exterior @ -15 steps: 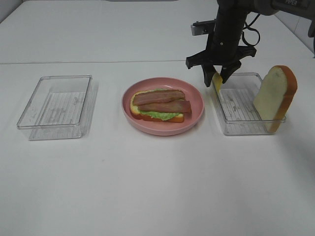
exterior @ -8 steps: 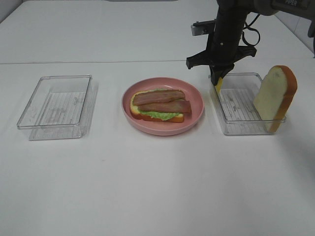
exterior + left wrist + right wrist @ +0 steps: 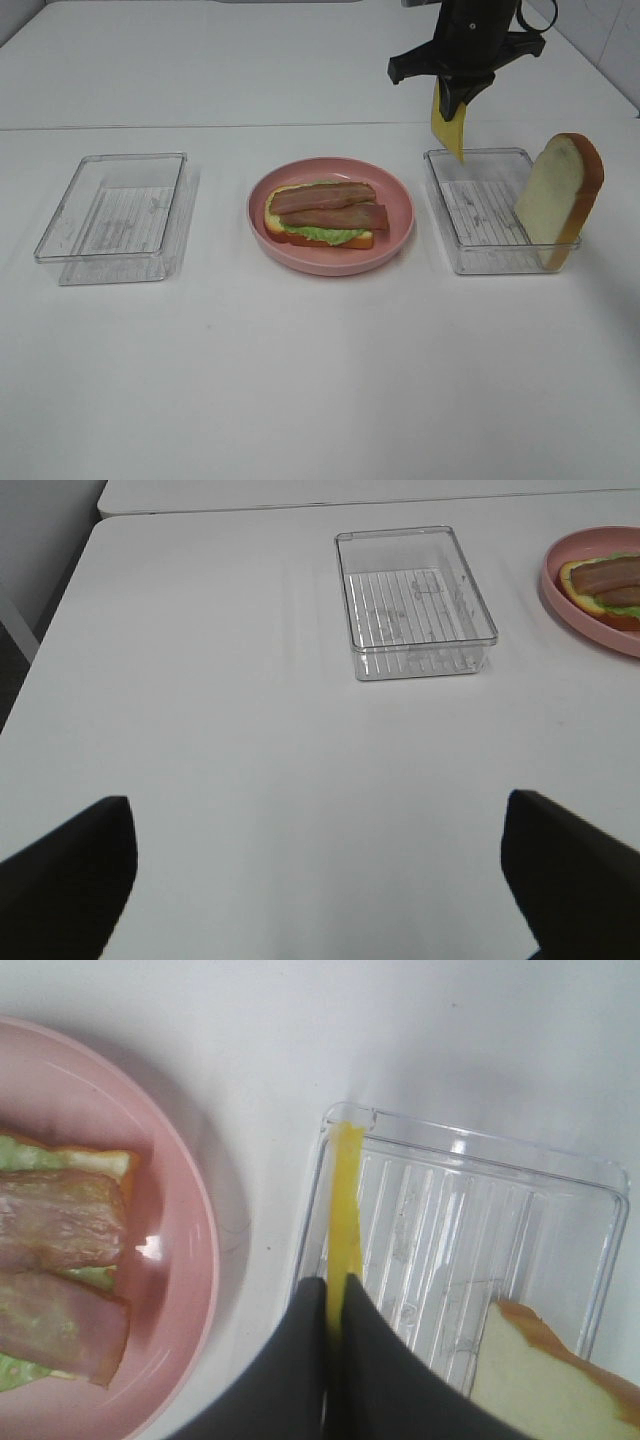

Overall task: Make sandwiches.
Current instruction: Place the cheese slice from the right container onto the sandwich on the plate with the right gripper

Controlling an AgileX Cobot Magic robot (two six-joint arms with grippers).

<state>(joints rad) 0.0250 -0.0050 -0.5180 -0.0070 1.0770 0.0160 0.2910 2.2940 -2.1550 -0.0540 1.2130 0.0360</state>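
Note:
An open sandwich (image 3: 325,215) of bread, green lettuce and two bacon strips lies on the pink plate (image 3: 330,265) at the table's middle. My right gripper (image 3: 455,98) is shut on a yellow cheese slice (image 3: 449,128), which hangs edge-down above the far-left corner of the right tray (image 3: 440,215). The right wrist view shows the cheese (image 3: 346,1200) pinched between the dark fingers (image 3: 300,1340), with the plate (image 3: 190,1260) beside it. A bread slice (image 3: 558,195) leans upright in that tray's right end. My left gripper (image 3: 315,805) stands open over bare table, out of the high view.
An empty clear tray (image 3: 110,205) sits on the left of the table and also shows in the left wrist view as the tray (image 3: 420,645). The plate's edge (image 3: 600,630) lies to its right. White table surrounds everything.
The right gripper has closed on the cheese slice at the tray's corner and raised it clear of the tray. The left arm has not moved.

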